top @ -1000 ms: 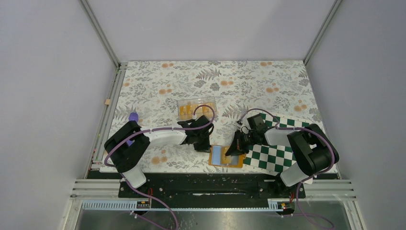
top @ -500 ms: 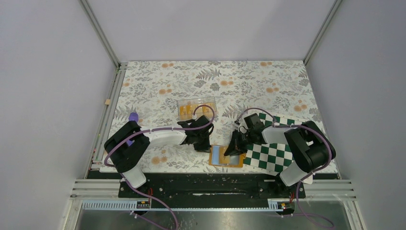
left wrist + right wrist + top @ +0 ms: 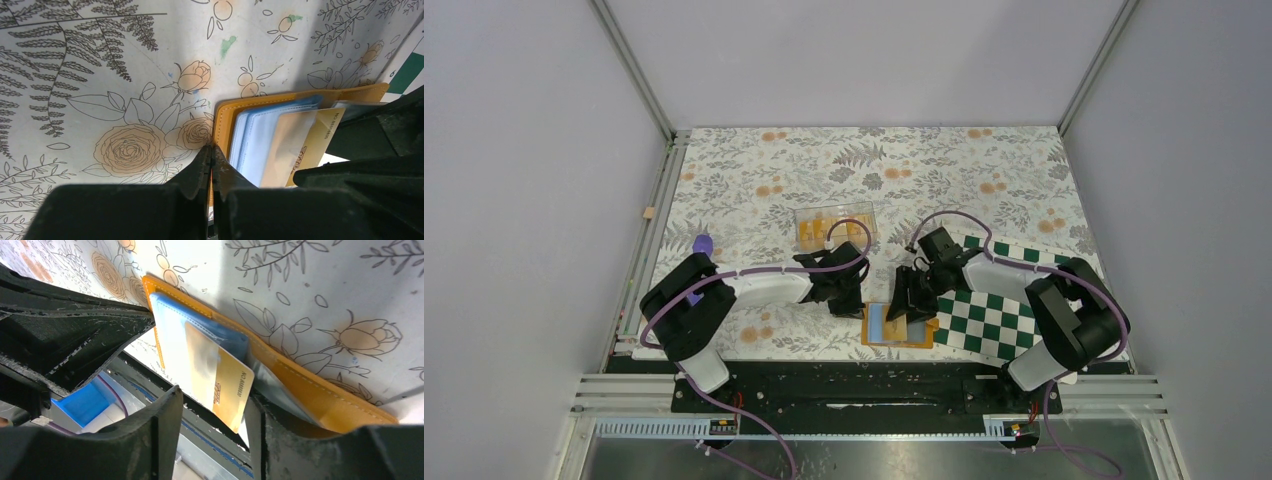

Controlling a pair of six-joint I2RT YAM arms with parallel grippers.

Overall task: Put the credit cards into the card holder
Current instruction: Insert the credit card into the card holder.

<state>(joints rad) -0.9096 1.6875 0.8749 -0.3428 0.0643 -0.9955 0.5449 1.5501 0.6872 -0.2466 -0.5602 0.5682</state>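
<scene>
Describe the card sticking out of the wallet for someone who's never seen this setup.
At the near edge of the floral table, just left of the green-and-white chequered board, lies an open orange wallet. The card pokes out of its light-blue pocket, unlike the other cards in the clear box farther back.

I've little room at the card holder (image 3: pixel 892 328): left claw (image 3: pixel 855 309) pressed at its left edge, right claw (image 3: pixel 906 306) over its right half, chequered board (image 3: pixel 989 322) along its right. Behind the clear box (image 3: pixel 834 226), the worktop (image 3: pixel 944 170) lies open.
</scene>
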